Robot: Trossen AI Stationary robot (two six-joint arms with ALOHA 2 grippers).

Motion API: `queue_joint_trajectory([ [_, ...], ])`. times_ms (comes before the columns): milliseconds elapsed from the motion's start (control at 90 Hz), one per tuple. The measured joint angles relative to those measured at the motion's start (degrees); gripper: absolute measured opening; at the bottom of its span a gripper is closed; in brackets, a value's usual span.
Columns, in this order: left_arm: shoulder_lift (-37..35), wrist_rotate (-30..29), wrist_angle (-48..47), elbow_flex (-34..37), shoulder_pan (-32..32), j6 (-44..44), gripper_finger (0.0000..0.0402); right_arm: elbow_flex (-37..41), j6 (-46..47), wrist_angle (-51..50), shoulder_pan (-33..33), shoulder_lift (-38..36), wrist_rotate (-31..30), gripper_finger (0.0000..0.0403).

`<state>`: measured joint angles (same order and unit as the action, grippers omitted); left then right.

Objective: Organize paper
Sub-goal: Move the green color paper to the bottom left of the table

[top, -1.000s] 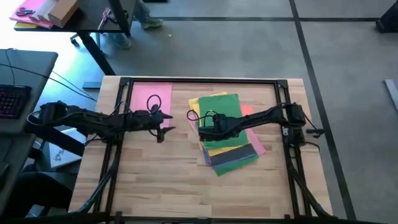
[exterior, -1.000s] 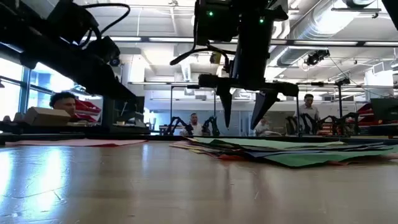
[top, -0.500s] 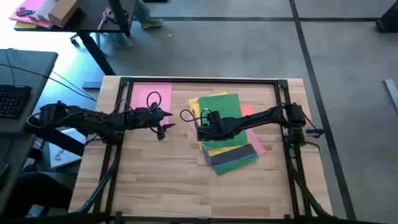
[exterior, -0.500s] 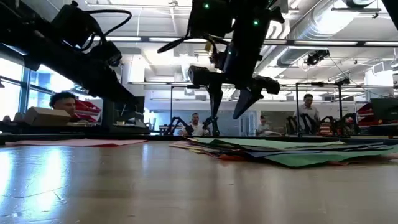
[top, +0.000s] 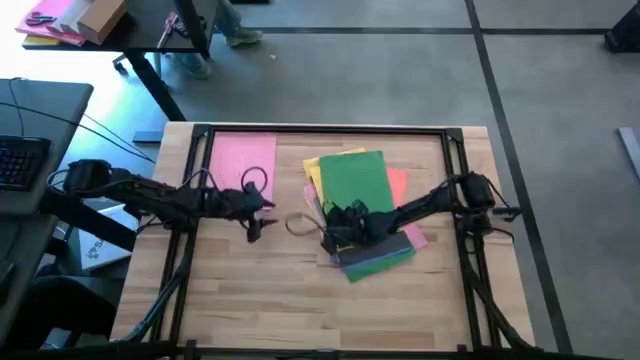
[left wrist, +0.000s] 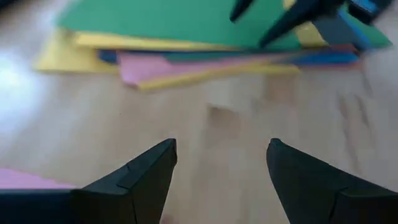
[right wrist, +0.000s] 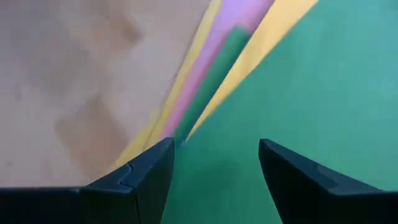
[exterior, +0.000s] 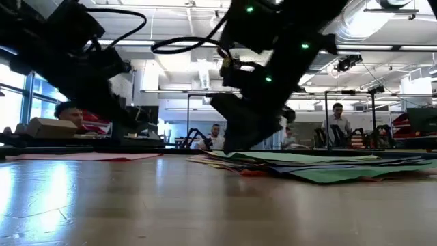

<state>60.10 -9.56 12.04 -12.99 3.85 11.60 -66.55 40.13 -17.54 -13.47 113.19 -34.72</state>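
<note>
Green paper (top: pixel 356 183) tops yellow, pink, orange sheets.

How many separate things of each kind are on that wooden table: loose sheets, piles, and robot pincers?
Lone pink paper sheet: 1
Fanned pile of coloured paper sheets, green on top: 1
Dark two-finger pincers, left pincer and right pincer: 2
Total: 4

1. My left arm (top: pixel 150 195) and right arm (top: pixel 430 200) are dark, slender, jointed links.
2. Thin black cables loop loosely beside each wrist.
3. My fingers (left wrist: pixel 134 180) are dark, tapering wedges.
4. Small green lights (exterior: pixel 268 79) glow on one wrist housing.
</note>
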Motion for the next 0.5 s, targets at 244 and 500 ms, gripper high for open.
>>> queue_joint_trajectory([
  [244, 2.55, -8.52, 8.30, -0.03, 10.88, 8.64, 0.0236, 4.50, 6.69, -9.38, -2.64, -5.26, -6.83, 0.0222],
  [500, 21.63, -17.97, 16.86, -6.52, 17.97, 12.41, 0.0236, 11.22, 4.40, -2.72, -1.38, -6.36, -2.18, 0.0222],
])
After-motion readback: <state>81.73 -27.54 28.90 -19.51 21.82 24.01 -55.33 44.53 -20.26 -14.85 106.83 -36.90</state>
